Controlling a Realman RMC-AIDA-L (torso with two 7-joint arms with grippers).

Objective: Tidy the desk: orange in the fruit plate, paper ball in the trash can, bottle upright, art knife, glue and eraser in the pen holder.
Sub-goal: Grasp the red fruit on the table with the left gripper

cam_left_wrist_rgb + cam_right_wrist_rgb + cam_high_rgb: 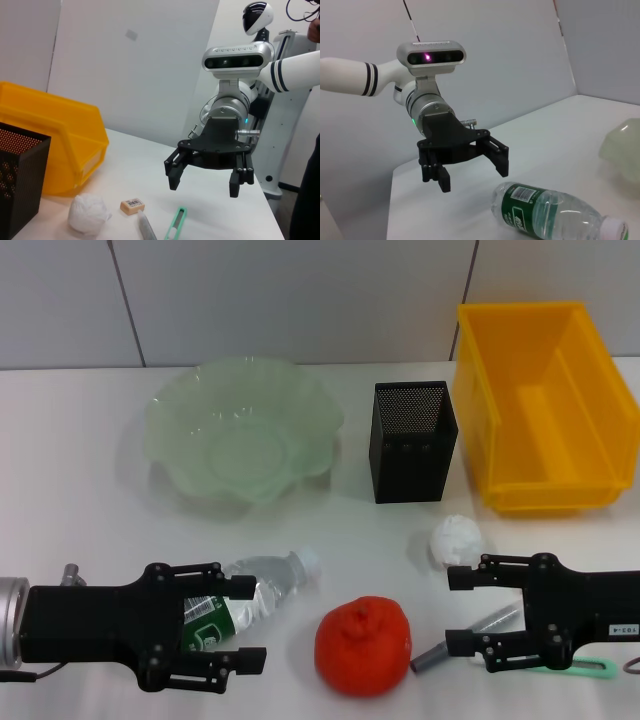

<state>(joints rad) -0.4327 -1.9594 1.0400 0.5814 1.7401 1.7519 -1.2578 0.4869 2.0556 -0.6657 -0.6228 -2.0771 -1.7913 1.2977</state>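
Note:
The orange [363,645] sits at the front centre of the table. A clear bottle [262,592] [550,212] with a green label lies on its side. My left gripper [250,622] [472,175] is open, its fingers hovering well above the bottle. A white paper ball [456,540] [89,214] lies just beyond my open right gripper [455,610] [207,182], which hovers over the grey glue stick [475,630] [146,227]. The green art knife [585,668] [175,224] and the eraser [132,206] lie beside it. The green fruit plate [170,410], black mesh pen holder [413,440] and yellow trash can [545,405] stand at the back.
A white wall rises behind the table. The plate, pen holder and yellow bin form a row along the back. The table's near edge runs just in front of both grippers.

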